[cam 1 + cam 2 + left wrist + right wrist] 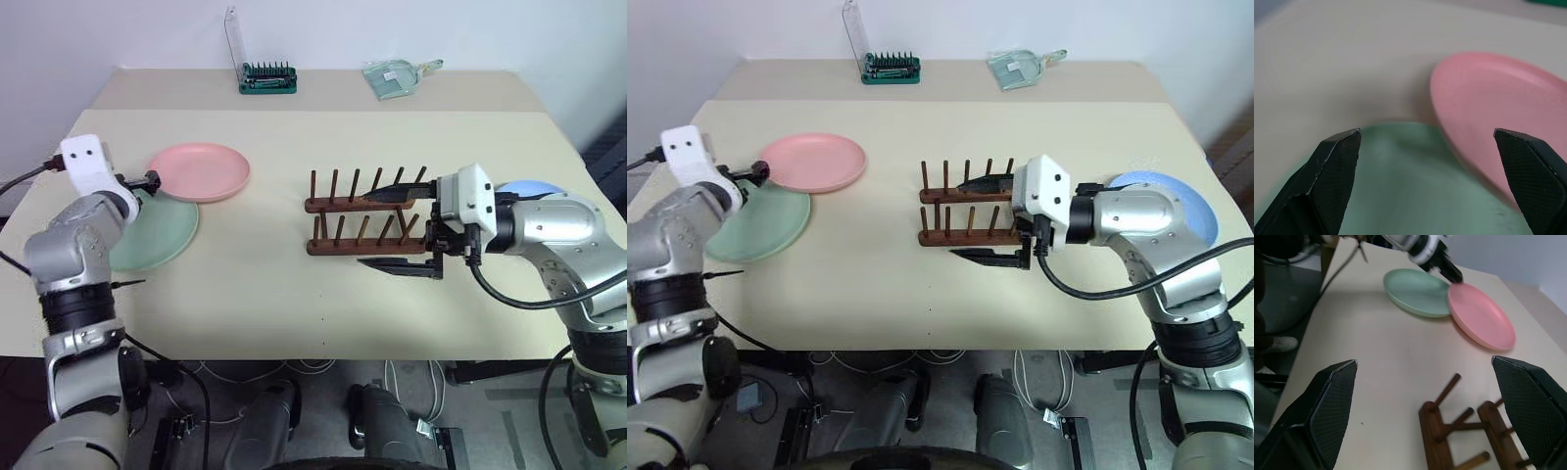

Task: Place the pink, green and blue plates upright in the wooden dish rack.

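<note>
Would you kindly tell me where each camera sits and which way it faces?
Head views: look down over the table, both arms showing.
Left wrist view: between the open left gripper fingers, faces the pink plate and green plate.
Right wrist view: past the open right gripper, faces the rack; shares both plates.

A beige table [255, 274] carries everything. On its left lie a green plate [162, 240] and a pink plate [201, 171], the pink rim overlapping the green. Near the middle stands an empty rack [358, 220]. A blue plate [1195, 201] lies at the right. At the far edge are a green bit case [267, 78] and a clear dustpan [397, 76].
</note>
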Controlling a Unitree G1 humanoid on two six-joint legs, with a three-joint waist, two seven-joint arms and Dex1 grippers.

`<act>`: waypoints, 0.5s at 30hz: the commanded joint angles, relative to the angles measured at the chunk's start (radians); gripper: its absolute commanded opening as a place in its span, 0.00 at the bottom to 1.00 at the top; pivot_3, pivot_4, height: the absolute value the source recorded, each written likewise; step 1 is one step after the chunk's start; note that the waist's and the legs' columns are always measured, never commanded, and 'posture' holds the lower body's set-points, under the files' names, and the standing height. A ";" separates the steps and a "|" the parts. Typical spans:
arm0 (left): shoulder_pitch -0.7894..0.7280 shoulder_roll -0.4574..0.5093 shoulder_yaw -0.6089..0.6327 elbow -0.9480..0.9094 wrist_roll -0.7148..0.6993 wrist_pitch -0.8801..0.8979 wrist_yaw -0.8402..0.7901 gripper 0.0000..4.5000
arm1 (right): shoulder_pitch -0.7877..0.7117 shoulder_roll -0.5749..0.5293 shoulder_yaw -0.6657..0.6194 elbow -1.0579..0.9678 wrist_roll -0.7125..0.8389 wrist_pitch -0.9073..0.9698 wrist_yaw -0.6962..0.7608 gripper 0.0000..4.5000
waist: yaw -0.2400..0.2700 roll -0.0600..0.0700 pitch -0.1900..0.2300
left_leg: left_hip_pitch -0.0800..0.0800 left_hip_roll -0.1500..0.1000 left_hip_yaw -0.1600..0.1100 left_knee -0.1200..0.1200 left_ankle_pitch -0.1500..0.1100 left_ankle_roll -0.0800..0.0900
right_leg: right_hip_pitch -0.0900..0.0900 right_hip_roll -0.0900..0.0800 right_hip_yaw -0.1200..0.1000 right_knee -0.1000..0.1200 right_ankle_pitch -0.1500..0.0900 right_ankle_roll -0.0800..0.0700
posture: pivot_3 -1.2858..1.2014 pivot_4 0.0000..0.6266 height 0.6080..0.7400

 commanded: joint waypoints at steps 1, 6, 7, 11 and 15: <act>-0.068 -0.009 -0.007 0.069 0.011 -0.021 0.005 0.99 | 0.000 0.012 -0.006 -0.058 0.007 -0.008 -0.016 1.00 | -0.001 -0.001 0.000 | 0.000 0.000 0.000 0.000 0.000 0.000 | 0.000 0.000 0.000 0.000 0.000 0.000 | 0.52 0.24 1.00; -0.116 -0.026 -0.001 0.151 0.017 -0.033 0.014 0.99 | 0.017 0.018 -0.009 -0.077 0.009 0.002 -0.033 1.00 | -0.003 -0.001 0.000 | 0.000 0.001 0.000 0.000 0.000 -0.001 | 0.000 0.000 0.000 0.001 0.000 0.000 | 0.52 0.24 1.00; -0.130 -0.029 -0.002 0.183 0.018 -0.042 0.011 0.99 | 0.025 0.020 -0.010 -0.085 0.010 0.006 -0.041 1.00 | -0.003 -0.001 0.000 | 0.000 0.001 0.000 0.000 0.000 -0.001 | 0.000 0.001 0.000 0.001 0.000 0.000 | 0.52 0.24 1.00; -0.166 -0.048 0.025 0.248 0.003 -0.088 0.028 0.70 | 0.057 0.020 -0.016 -0.106 0.010 0.015 -0.067 1.00 | -0.002 -0.002 0.000 | 0.000 0.001 0.000 0.000 0.001 -0.001 | 0.000 0.000 0.000 0.001 0.000 0.000 | 0.52 0.24 1.00; -0.164 -0.048 0.024 0.243 0.007 -0.088 0.035 0.25 | 0.070 0.017 -0.016 -0.109 0.006 0.012 -0.072 1.00 | -0.003 -0.002 0.000 | 0.000 0.001 0.000 0.001 0.001 -0.001 | 0.000 0.000 0.000 0.001 0.000 0.000 | 0.52 0.24 1.00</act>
